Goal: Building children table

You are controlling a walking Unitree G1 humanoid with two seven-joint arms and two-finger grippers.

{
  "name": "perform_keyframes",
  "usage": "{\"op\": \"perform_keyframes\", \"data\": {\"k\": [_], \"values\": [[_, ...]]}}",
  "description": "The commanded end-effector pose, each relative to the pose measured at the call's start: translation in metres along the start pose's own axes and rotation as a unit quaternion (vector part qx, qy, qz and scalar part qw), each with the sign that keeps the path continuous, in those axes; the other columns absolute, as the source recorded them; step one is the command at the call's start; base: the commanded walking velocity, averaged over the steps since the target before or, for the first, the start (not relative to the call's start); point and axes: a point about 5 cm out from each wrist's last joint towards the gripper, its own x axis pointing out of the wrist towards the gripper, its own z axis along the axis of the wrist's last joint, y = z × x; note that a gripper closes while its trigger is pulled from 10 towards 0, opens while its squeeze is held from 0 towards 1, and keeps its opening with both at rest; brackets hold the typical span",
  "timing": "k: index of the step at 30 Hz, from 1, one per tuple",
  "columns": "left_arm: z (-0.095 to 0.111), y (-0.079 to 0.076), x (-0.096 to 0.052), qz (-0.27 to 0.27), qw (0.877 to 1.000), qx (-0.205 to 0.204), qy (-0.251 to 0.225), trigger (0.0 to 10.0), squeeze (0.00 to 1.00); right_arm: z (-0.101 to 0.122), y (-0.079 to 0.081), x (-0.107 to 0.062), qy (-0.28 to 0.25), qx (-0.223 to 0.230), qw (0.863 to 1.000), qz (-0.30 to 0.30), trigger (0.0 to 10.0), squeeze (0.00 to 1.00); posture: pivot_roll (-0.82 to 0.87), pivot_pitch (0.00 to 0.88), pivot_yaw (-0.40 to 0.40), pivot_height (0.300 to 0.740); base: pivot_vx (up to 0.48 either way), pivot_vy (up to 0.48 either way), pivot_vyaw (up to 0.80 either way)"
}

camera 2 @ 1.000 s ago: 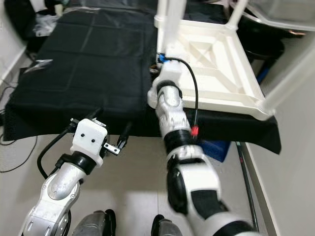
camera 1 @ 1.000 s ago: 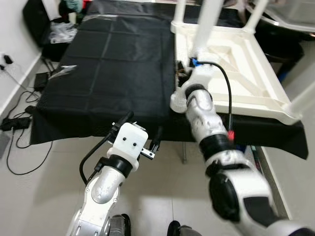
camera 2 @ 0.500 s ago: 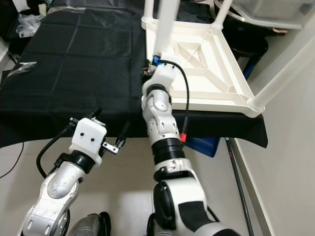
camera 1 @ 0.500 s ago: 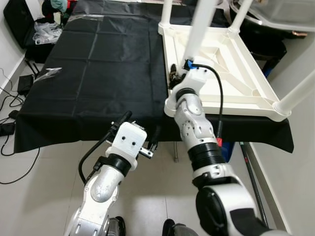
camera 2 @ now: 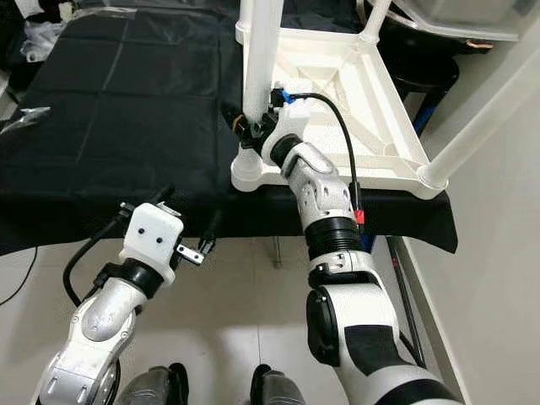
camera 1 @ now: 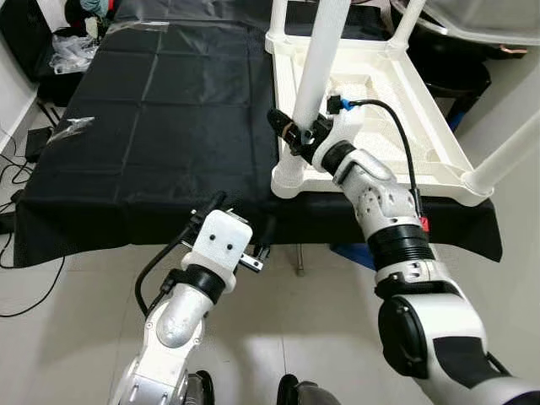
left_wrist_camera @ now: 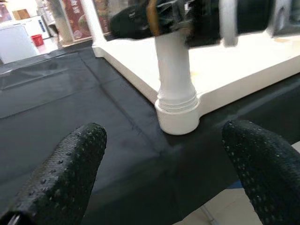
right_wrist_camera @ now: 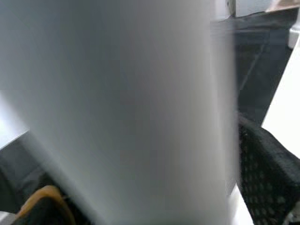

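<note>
A white children's table [camera 1: 405, 179] lies upside down on a black-covered worktable [camera 1: 169, 110], its legs pointing up. My right gripper [camera 1: 292, 132] is at the near-left leg [camera 1: 314, 67], a little above its socket, with a black finger on each side of it. In the right wrist view the leg [right_wrist_camera: 117, 103] is pressed close, with a fingertip [right_wrist_camera: 269, 173] beside it. My left gripper [camera 1: 246, 211] hangs open in front of the worktable's front edge. It faces that leg's corner socket [left_wrist_camera: 177, 110] and holds nothing.
Other white legs rise at the far left [camera 1: 278, 17], far right [camera 1: 405, 21] and near right [camera 1: 506, 152]. A plastic wrapper [camera 1: 74, 126] lies on the black cloth. Cables [camera 1: 10, 198] trail on the floor to the left. A blue box [camera 2: 371, 245] sits under the worktable.
My right arm has swung its elbow out to the right, and its gripper has come round onto the near-left leg. The camera shifted slightly. The left arm has not moved.
</note>
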Motion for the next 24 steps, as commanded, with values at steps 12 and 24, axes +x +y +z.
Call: {"op": "perform_keyframes", "data": {"k": [12, 24], "values": [[0.0, 0.001, -0.004, -0.001, 1.0, 0.004, 0.005, 10.0, 0.0, 0.006, 0.02, 0.012, 0.026, 0.004, 0.981, 0.191, 10.0, 0.0, 0.22, 0.218, -0.074, 0.74, 0.0, 0.0, 0.0], [0.001, 0.001, -0.005, 0.0, 1.0, 0.003, 0.006, 10.0, 0.0, 0.007, 0.024, 0.018, 0.016, -0.026, 0.981, 0.189, 0.0, 0.0, 0.22, 0.224, -0.078, 0.74, 0.0, 0.0, 0.0]]}}
